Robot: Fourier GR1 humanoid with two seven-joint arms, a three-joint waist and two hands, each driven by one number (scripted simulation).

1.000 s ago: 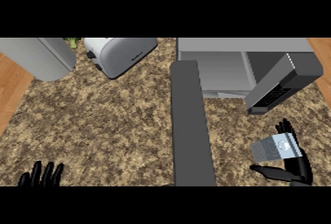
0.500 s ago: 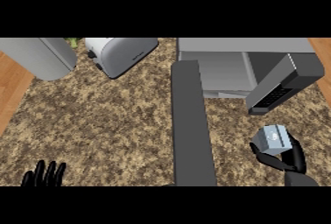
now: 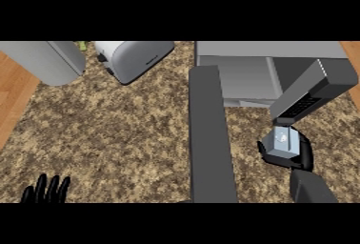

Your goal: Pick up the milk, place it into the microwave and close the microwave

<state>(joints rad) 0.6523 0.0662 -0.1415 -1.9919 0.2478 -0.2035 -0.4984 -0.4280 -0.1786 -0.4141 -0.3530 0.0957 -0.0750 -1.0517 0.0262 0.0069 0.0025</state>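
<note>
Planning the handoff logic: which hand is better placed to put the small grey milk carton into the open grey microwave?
Right hand: it holds the small grey milk carton just below the open grey microwave. The left hand rests open, far away.

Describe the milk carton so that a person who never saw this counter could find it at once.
Start at the open microwave at the counter's far right and follow its dark keypad panel down to its lower end. Just below it, the right hand curls round the milk carton. It is a small pale grey-blue box, the only thing a hand holds.
</note>
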